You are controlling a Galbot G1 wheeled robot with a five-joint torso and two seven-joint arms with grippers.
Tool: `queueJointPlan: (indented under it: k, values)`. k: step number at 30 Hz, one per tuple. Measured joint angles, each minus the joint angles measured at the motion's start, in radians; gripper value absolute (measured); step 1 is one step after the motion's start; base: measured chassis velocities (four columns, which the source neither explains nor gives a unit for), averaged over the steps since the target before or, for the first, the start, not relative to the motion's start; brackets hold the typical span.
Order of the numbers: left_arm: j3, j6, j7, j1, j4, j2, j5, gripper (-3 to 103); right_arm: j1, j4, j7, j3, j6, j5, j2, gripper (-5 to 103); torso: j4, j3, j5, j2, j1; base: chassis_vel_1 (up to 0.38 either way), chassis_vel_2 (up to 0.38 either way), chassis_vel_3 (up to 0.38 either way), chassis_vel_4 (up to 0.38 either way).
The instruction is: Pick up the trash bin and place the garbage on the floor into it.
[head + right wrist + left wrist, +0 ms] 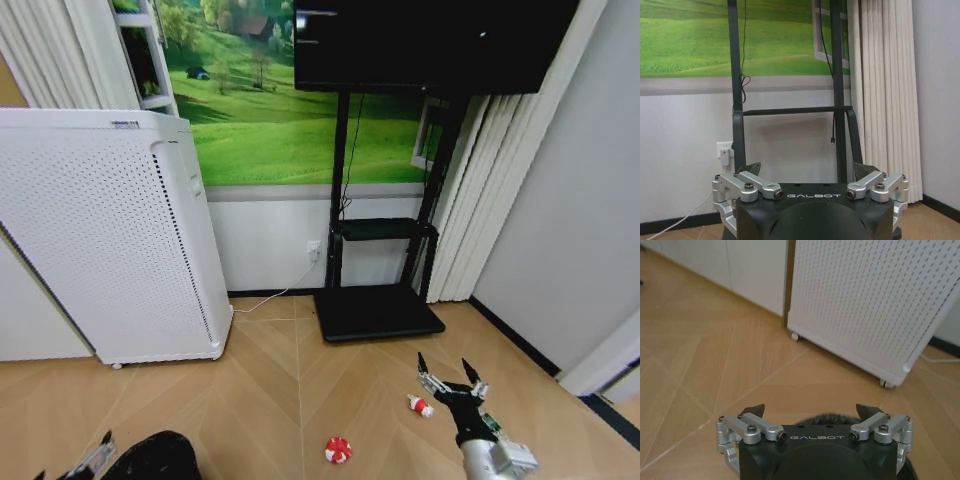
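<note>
Both tools spread wide over a chevron parquet floor (270, 390), litter lying to the left of the right one.

Head view: the right tool (448, 378) hovers low at the lower right, fingers wide apart and holding nothing. A small red-and-white tube-like piece (420, 405) lies just beside it on the floor, and a crumpled red-and-white wrapper (338, 450) lies nearer the robot. The trash bin (155, 458) shows as a dark rim at the bottom edge, with the left tool (75, 466) just beside it. A white perforated appliance (100, 235) stands left; a black TV stand (378, 300) stands against the landscape mural.

Left wrist view: the left tool (810, 412) is wide open over the bin's dark rim, with the appliance beyond.

Right wrist view: the right tool (807, 170) is wide open, facing the stand and a pale curtain (882, 90).
</note>
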Motion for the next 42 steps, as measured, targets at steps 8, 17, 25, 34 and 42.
queueJointPlan:
  k: [8, 17, 25, 34, 42]
  values:
    - [0.124, -0.010, -0.003, 0.063, 0.068, -0.020, 0.021, 98, 0.043, -0.034, 0.006, 0.007, -0.012, 0.052, -0.024, 100, 0.0000, 0.002, 0.0000, 0.002, 0.001, 0.000, 0.000, 0.000, 0.000]
    - [0.138, 0.015, -0.001, 0.039, 0.136, -0.008, -0.004, 97, 0.078, -0.045, 0.020, 0.013, -0.046, 0.121, -0.059, 100, 0.0000, 0.003, 0.0001, 0.004, 0.001, 0.000, 0.000, 0.000, 0.000]
    - [0.147, 0.024, 0.020, -0.060, 0.259, -0.011, -0.001, 98, 0.064, -0.050, 0.021, 0.013, -0.054, 0.129, -0.072, 100, 0.0000, 0.004, -0.0001, 0.005, 0.001, 0.000, 0.000, 0.000, 0.000]
    - [0.149, 0.030, 0.046, -0.140, 0.369, 0.006, 0.012, 92, 0.039, -0.037, 0.021, 0.016, -0.049, 0.125, -0.074, 100, 0.0000, 0.005, -0.0003, 0.006, 0.001, 0.000, 0.000, 0.000, 0.000]
    - [0.149, 0.000, 0.067, -0.151, 0.391, 0.007, 0.031, 64, 0.014, -0.028, 0.017, 0.014, -0.040, 0.113, -0.064, 100, 0.0000, 0.005, -0.0001, 0.006, 0.001, 0.000, 0.000, 0.000, 0.000]
